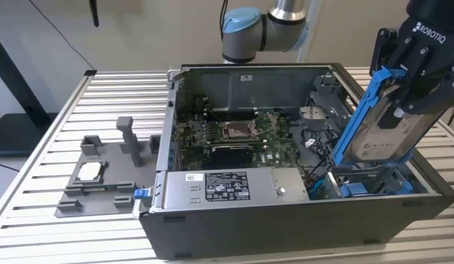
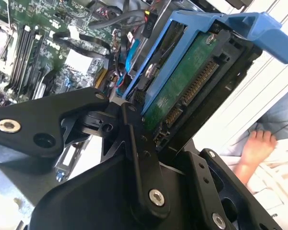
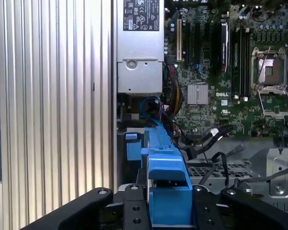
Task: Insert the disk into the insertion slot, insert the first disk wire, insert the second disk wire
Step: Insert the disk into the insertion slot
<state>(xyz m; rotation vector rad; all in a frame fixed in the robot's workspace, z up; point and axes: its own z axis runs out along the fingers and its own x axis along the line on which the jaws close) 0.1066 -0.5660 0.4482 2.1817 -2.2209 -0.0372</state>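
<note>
My gripper is shut on the disk, a silver-grey drive in a bright blue carrier. The disk hangs steeply tilted over the front corner of the open computer case, at the exterior view's right. Its lower end is just above the insertion slot, a grey cage bay with blue edging. The second wrist view shows the disk's green circuit side and connector between my black fingers. In the first wrist view the blue carrier runs out from my gripper. Blue cables and black cables lie loose beside the cage; I cannot tell which are the disk wires.
A grey power supply with a white sticker fills the case's front. The motherboard lies behind it. A grey fixture with upright posts stands on the slatted table at the exterior view's left. A person's hand rests beyond the case.
</note>
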